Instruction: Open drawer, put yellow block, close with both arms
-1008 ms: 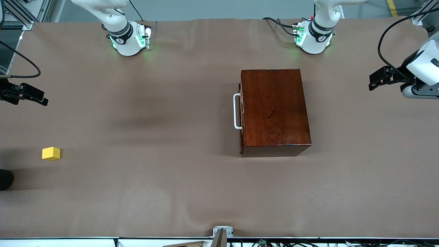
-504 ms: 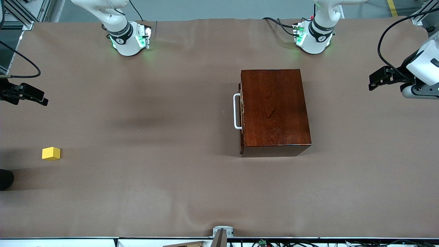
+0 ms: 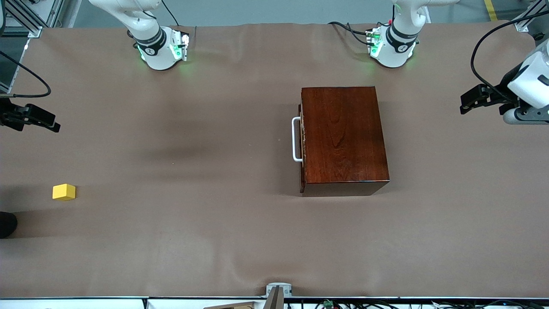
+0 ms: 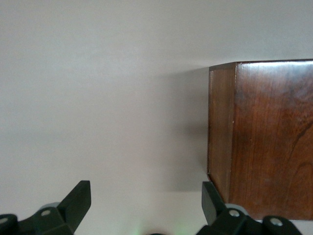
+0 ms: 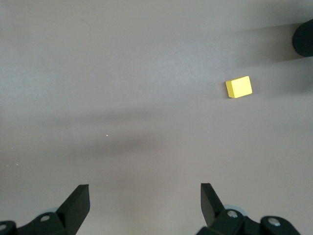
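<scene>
The dark mahogany cabinet point(image 3: 343, 137) stands on the brown cloth, nearer to the left arm's base. Its drawer is shut, and the white bar handle point(image 3: 296, 139) faces the right arm's end of the table. The yellow block point(image 3: 64, 192) lies alone at that end, and it also shows in the right wrist view point(image 5: 238, 87). My right gripper point(image 3: 53, 122) hangs open over bare cloth at that end, apart from the block, with nothing in it point(image 5: 145, 200). My left gripper point(image 3: 465, 103) hangs open and empty over the cloth at the left arm's end. Its wrist view shows the cabinet's corner point(image 4: 264, 142) beside the gripper point(image 4: 145, 200).
A dark round object point(image 3: 6, 223) sits at the table's edge close to the yellow block, nearer to the front camera, and it also shows in the right wrist view point(image 5: 304, 38). A small grey mount point(image 3: 278, 289) sits on the table's front edge. Brown cloth point(image 3: 193, 150) spreads between block and cabinet.
The left gripper has drifted very slightly. The block, the cabinet and the right gripper have not moved.
</scene>
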{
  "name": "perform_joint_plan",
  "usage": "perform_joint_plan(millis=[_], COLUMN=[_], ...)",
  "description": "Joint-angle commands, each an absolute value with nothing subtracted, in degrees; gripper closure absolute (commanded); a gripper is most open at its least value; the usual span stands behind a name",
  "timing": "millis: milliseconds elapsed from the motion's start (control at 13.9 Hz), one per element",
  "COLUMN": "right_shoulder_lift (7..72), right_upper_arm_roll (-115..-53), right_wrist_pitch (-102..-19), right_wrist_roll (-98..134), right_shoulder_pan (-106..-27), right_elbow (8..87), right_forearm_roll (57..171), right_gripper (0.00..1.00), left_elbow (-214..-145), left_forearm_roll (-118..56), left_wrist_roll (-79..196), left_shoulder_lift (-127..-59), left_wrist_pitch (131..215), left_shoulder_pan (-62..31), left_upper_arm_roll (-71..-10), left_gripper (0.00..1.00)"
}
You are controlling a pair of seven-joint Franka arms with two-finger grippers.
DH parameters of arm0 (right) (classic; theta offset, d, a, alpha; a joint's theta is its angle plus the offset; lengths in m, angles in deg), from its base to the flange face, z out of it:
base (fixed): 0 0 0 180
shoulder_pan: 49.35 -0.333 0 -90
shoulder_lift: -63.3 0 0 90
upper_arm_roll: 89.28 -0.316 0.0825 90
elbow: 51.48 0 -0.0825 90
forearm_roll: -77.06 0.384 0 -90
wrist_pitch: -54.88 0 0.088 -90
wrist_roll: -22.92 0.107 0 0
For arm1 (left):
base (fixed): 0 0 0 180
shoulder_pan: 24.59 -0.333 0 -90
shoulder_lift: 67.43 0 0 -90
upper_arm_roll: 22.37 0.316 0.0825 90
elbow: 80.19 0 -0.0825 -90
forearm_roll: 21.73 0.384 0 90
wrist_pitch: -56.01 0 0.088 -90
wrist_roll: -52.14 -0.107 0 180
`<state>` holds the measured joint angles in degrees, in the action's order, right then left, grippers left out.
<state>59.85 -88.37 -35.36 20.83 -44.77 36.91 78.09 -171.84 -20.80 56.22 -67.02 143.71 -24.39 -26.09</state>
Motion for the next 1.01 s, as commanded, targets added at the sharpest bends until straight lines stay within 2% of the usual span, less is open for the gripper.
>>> perform_joint_plan(millis=[0, 432, 936], right_shoulder_lift=[60.05, 60.05, 60.05], right_upper_arm_roll=[-88.14, -88.14, -88.14], right_wrist_pitch=[-34.85, -34.85, -34.94], right_wrist_roll=[21.25, 21.25, 21.16], right_shoulder_pan=[-45.04, -45.04, -44.95], right_elbow=[36.41, 36.41, 36.41], right_forearm_roll=[78.55, 78.55, 78.55], right_gripper=[0.00, 0.00, 0.00], left_elbow=[-169.67, -164.04, -158.07], left_forearm_roll=[-22.68, -25.68, -25.33], left_wrist_roll=[62.83, 76.36, 89.55], left_shoulder_lift=[-67.86, -72.60, -82.61], left_wrist_pitch=[143.55, 143.11, 143.55], left_shoulder_pan=[-24.59, -22.49, -10.82], left_upper_arm_roll=[-26.50, -27.64, -28.34], left_gripper=[0.00, 0.00, 0.00])
